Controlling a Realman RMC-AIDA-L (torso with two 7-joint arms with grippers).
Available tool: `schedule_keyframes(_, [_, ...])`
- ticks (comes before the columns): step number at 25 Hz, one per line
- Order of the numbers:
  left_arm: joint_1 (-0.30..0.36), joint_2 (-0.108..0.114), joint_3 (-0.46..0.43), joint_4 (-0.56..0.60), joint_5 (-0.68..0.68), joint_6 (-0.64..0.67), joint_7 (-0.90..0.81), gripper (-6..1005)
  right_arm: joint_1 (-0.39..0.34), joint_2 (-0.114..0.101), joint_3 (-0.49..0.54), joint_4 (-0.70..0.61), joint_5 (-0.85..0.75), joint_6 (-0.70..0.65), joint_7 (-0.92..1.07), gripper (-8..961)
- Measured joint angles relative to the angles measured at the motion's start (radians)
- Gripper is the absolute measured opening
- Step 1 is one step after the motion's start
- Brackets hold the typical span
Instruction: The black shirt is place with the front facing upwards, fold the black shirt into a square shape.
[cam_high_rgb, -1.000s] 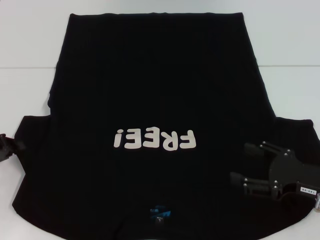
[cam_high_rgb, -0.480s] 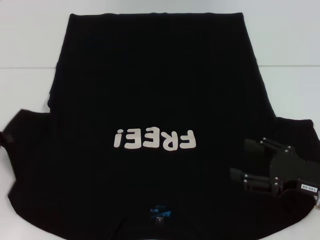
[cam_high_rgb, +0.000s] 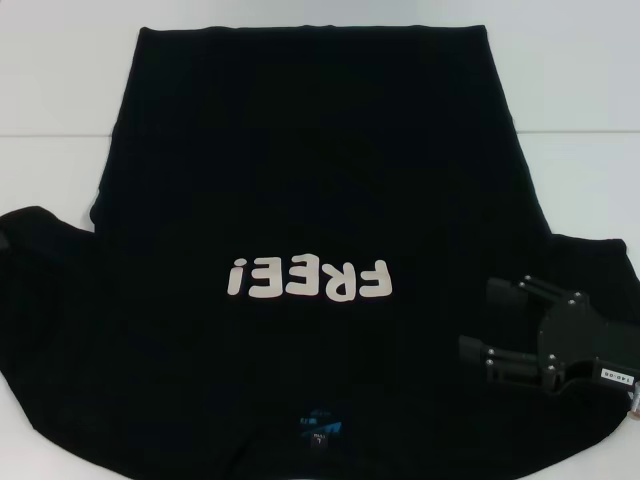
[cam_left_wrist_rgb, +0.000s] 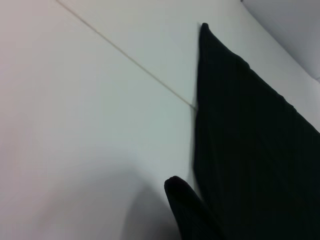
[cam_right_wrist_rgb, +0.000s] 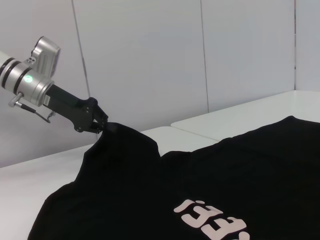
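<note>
The black shirt (cam_high_rgb: 300, 170) lies spread on the white table (cam_high_rgb: 60, 80), its white "FREE!" letters (cam_high_rgb: 308, 279) facing up and its blue neck label (cam_high_rgb: 320, 425) at the near edge. In the right wrist view my left gripper (cam_right_wrist_rgb: 101, 125) is shut on the shirt's left sleeve (cam_right_wrist_rgb: 120, 147) and holds it raised off the table. The left gripper is out of the head view. Above the shirt's right sleeve (cam_high_rgb: 590, 265), my right gripper (cam_high_rgb: 477, 322) is open and holds nothing.
A seam (cam_high_rgb: 50, 133) runs across the table under the shirt. Bare table (cam_left_wrist_rgb: 90, 125) lies left of the shirt's side edge (cam_left_wrist_rgb: 197, 100). A pale wall (cam_right_wrist_rgb: 150, 50) stands behind the table.
The left sleeve has been lifted and drawn up from the table, and the left gripper is now out of the head view. The right gripper has barely moved.
</note>
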Motion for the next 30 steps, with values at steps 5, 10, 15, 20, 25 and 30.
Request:
schedule_keyframes(5, [-0.013, 0.009, -0.004, 0.001, 0.001, 0.01, -0.013, 69, 0.0, 0.0, 0.0, 0.0, 0.0, 0.0, 0.0, 924])
schedule_keyframes(10, [-0.018, 0.006, 0.006, 0.015, -0.004, 0.045, -0.052, 79, -0.001, 0.002, -0.001, 0.002, 0.0, 0.0, 0.0, 924])
schedule_keyframes(15, [-0.045, -0.003, 0.005, 0.015, -0.011, 0.075, -0.068, 88, -0.002, 0.002, -0.004, 0.003, 0.0, 0.0, 0.0, 924])
schedule_keyframes(20, [-0.062, -0.016, 0.005, 0.008, -0.054, 0.095, -0.077, 98, 0.0, 0.001, -0.006, 0.009, 0.0, 0.0, 0.0, 924])
schedule_keyframes(25, [-0.065, -0.046, 0.017, -0.014, -0.087, 0.105, -0.073, 108, -0.001, 0.001, -0.004, 0.012, 0.0, 0.0, 0.0, 923])
schedule_keyframes(30, [-0.065, -0.061, 0.019, -0.102, -0.107, 0.07, -0.053, 118, 0.007, 0.001, -0.005, 0.024, 0.0, 0.005, -0.001, 923])
